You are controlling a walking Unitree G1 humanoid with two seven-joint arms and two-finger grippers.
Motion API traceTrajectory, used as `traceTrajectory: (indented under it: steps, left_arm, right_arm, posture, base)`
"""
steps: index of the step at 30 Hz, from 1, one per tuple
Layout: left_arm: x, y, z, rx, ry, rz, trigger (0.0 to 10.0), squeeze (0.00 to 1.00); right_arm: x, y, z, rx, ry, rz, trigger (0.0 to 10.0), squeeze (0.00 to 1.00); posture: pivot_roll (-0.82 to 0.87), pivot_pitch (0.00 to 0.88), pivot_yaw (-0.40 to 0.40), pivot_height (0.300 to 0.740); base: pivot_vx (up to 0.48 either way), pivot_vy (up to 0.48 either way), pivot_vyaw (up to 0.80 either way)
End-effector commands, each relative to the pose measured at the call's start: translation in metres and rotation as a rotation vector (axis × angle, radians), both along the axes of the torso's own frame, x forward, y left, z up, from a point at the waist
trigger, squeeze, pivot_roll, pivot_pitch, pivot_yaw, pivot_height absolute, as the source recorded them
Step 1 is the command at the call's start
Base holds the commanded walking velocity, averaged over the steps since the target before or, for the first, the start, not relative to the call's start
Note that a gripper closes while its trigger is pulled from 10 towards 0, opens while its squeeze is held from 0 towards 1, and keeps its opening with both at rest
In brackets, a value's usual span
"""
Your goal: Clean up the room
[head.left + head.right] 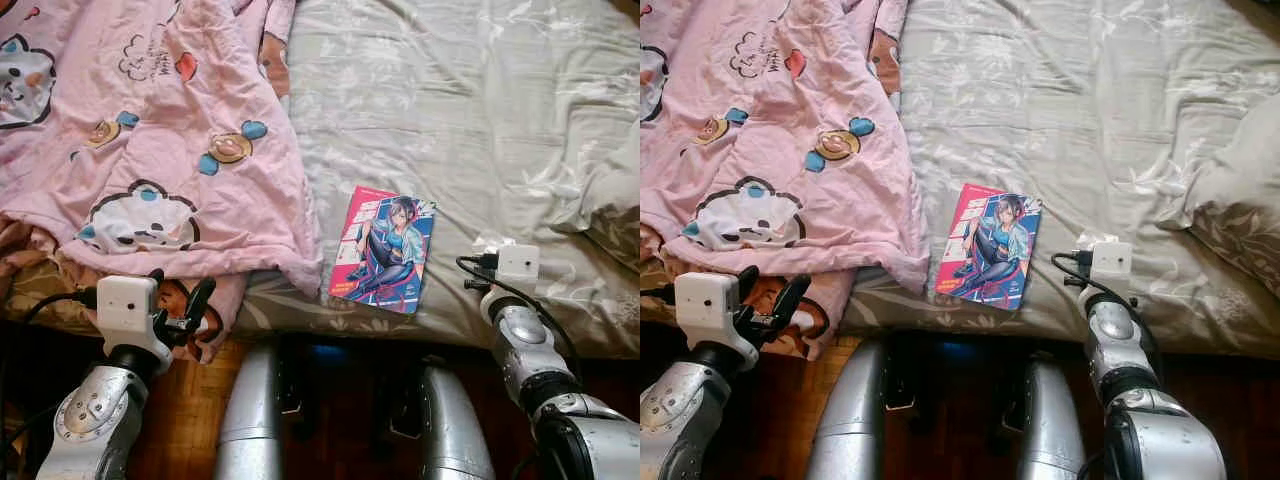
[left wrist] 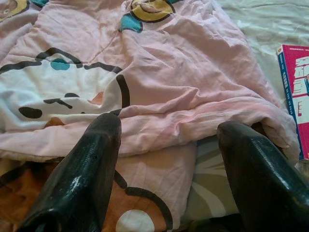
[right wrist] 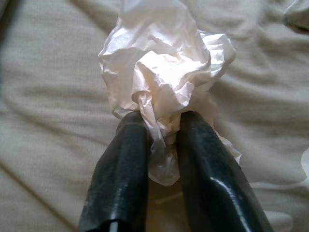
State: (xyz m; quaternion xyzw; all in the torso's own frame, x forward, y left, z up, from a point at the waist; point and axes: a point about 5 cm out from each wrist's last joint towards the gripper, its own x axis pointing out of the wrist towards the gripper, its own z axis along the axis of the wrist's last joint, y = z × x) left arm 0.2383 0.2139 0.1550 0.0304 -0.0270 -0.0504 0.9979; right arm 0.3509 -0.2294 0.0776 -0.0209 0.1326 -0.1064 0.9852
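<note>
A crumpled white plastic wrapper is pinched between the fingers of my right gripper, which is shut on it just above the grey bedsheet near the bed's front right. A pink cartoon blanket covers the left half of the bed and hangs over its front edge. My left gripper is open at that hanging edge, with the blanket's fold right in front of its fingers. A comic book lies flat near the bed's front edge, between the two arms.
A patterned pillow lies at the bed's right side. Wooden floor shows below the bed's front edge, where my two silver legs stand close to the bed.
</note>
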Motion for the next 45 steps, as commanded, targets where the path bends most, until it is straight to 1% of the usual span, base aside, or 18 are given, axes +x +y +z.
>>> traceTrajectory:
  steps: [1,3,5,10,13,15,16,18,19,20,21,24,26,30,34,41,43,45]
  left_arm:
    - [-0.004,0.003,-0.013,0.004,0.05,0.014,10.0,0.0]
    - [-0.002,0.003,-0.014,0.003,0.052,0.016,10.0,0.0]
    - [0.003,0.002,-0.019,-0.004,0.054,0.022,10.0,0.0]
    - [0.011,0.0,-0.026,-0.021,0.051,0.031,10.0,0.0]
    - [0.018,0.0,-0.034,-0.037,0.049,0.053,10.0,0.0]
    - [0.021,0.0,-0.037,-0.041,0.051,0.058,10.0,0.0]
    - [0.026,0.0,-0.04,-0.048,0.049,0.064,10.0,0.0]
    - [0.029,0.0,-0.043,-0.053,0.048,0.071,10.0,0.0]
    - [0.03,0.0,-0.044,-0.052,0.047,0.073,10.0,0.0]
    - [0.032,0.0,-0.046,-0.054,0.047,0.076,10.0,0.0]
    - [0.036,-0.001,-0.049,-0.056,0.049,0.081,10.0,0.0]
    - [0.04,-0.002,-0.056,-0.054,0.054,0.082,10.0,0.0]
    - [0.039,0.001,-0.058,-0.045,0.051,0.084,10.0,0.0]
    - [0.044,0.004,-0.059,-0.04,0.041,0.088,10.0,0.0]
    - [0.05,0.004,-0.062,-0.044,0.037,0.092,10.0,0.0]
    - [0.061,-0.007,-0.066,-0.07,0.019,0.08,10.0,0.0]
    - [0.064,-0.009,-0.065,-0.07,0.01,0.075,10.0,0.0]
    - [0.064,-0.009,-0.065,-0.074,0.005,0.071,10.0,0.0]
  right_arm:
    - [-0.013,-0.001,-0.02,0.011,0.064,-0.016,0.0,0.0]
    - [-0.013,-0.001,-0.02,0.005,0.067,-0.017,0.0,0.0]
    - [-0.013,-0.001,-0.018,0.039,0.033,-0.034,0.0,0.0]
    - [-0.013,0.002,-0.016,0.044,-0.011,-0.021,0.0,0.0]
    - [-0.02,0.004,-0.021,0.064,-0.067,-0.015,0.0,0.0]
    - [-0.024,0.006,-0.023,0.082,-0.087,-0.013,0.0,0.0]
    - [-0.027,0.01,-0.024,0.086,-0.119,0.003,0.0,0.0]
    - [-0.032,0.015,-0.026,0.1,-0.155,0.016,0.0,0.0]
    - [-0.035,0.017,-0.026,0.105,-0.169,0.021,2.2,0.0]
    - [-0.038,0.02,-0.026,0.098,-0.188,0.035,10.0,0.0]
    - [-0.041,0.022,-0.026,0.088,-0.208,0.049,10.0,0.0]
    - [-0.047,0.022,-0.027,0.096,-0.239,0.031,10.0,0.0]
    - [-0.056,0.02,-0.029,0.088,-0.255,0.007,10.0,0.0]
    - [-0.062,0.015,-0.027,0.061,-0.276,0.014,10.0,0.0]
    - [-0.063,0.01,-0.027,0.081,-0.268,-0.008,10.0,0.0]
    - [-0.059,0.009,-0.012,0.077,-0.328,-0.025,10.0,0.0]
    - [-0.058,0.01,-0.007,0.087,-0.361,0.002,10.0,0.0]
    - [-0.058,0.009,-0.007,0.076,-0.355,0.006,10.0,0.0]
  posture:
    - [0.24,0.567,0.05,0.621]
    - [0.24,0.562,0.049,0.621]
    - [0.22,0.534,0.036,0.621]
    - [0.19,0.489,0.021,0.621]
    - [0.17,0.433,0.006,0.621]
    - [0.16,0.417,0.003,0.621]
    - [0.14,0.393,-0.003,0.621]
    - [0.13,0.376,-0.009,0.621]
    - [0.13,0.376,-0.009,0.621]
    - [0.12,0.356,-0.01,0.621]
    - [0.12,0.334,-0.009,0.621]
    - [0.11,0.32,-0.006,0.621]
    - [0.1,0.293,-0.009,0.621]
    - [0.1,0.27,-0.015,0.621]
    - [0.08,0.244,-0.026,0.621]
    - [0.06,0.197,-0.041,0.621]
    - [0.06,0.194,-0.041,0.621]
    - [0.06,0.195,-0.04,0.635]
  base:
    - [0.0,0.0,0.0]
    - [0.0,0.0,0.0]
    - [0.0,0.0,0.0]
    - [0.0,0.0,0.0]
    - [0.0,0.0,0.0]
    - [0.0,0.0,0.0]
    - [0.0,0.0,0.0]
    - [0.0,0.0,0.0]
    - [0.0,0.0,0.0]
    - [0.0,0.0,0.0]
    - [0.0,0.0,0.0]
    - [0.0,0.0,0.0]
    - [0.0,0.0,0.0]
    - [0.0,0.0,0.0]
    - [0.0,0.0,0.0]
    - [0.0,0.0,0.0]
    - [0.0,0.0,0.0]
    - [0.0,0.0,0.0]
